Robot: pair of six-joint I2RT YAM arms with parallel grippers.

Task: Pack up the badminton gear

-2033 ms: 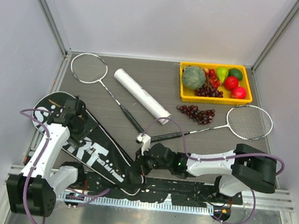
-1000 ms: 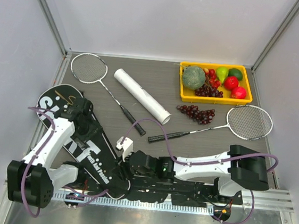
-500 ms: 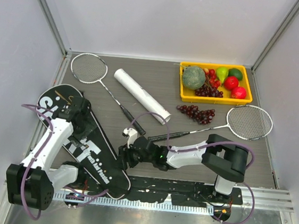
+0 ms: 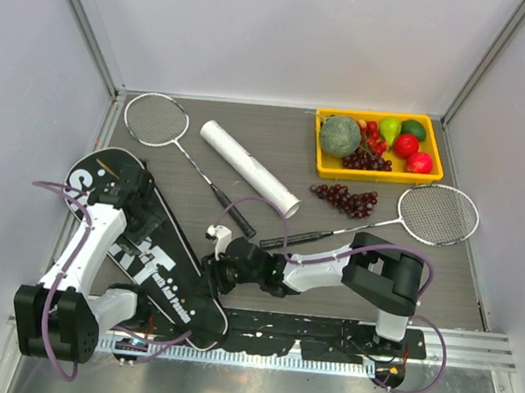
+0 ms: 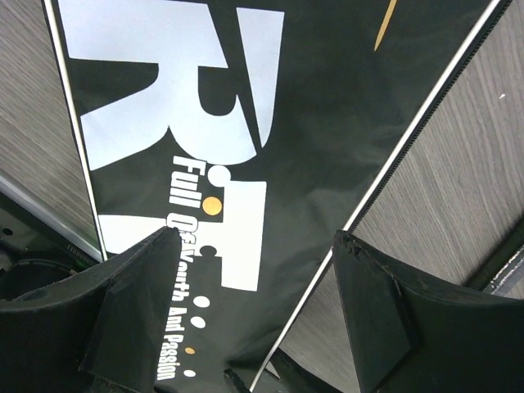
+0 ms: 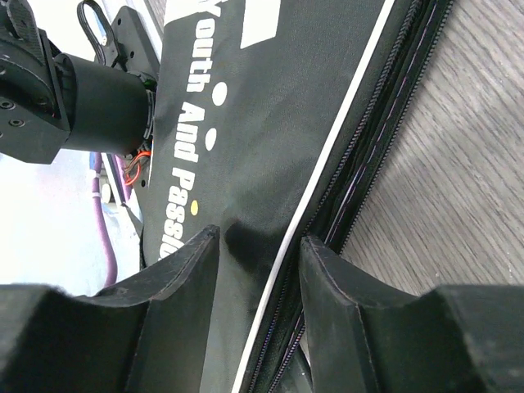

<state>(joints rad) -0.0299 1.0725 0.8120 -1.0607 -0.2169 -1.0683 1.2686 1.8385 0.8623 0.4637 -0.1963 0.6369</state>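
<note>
Nearest the bases, the right gripper [image 6: 254,246] has its 2 jaws partly apart astride the zip edge of the black bag [image 4: 162,275], which lies flat, narrow end near, wide end pointing far-left, under the left gripper [image 5: 258,237], jaws wide apart.

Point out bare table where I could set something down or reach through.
Free: the back strip between the white tube and yellow tray; the near-right corner, in front of the right racket head. Crowded: centre, where the left racket handle, tube end and grapes meet; near-left, covered by the bag.
</note>
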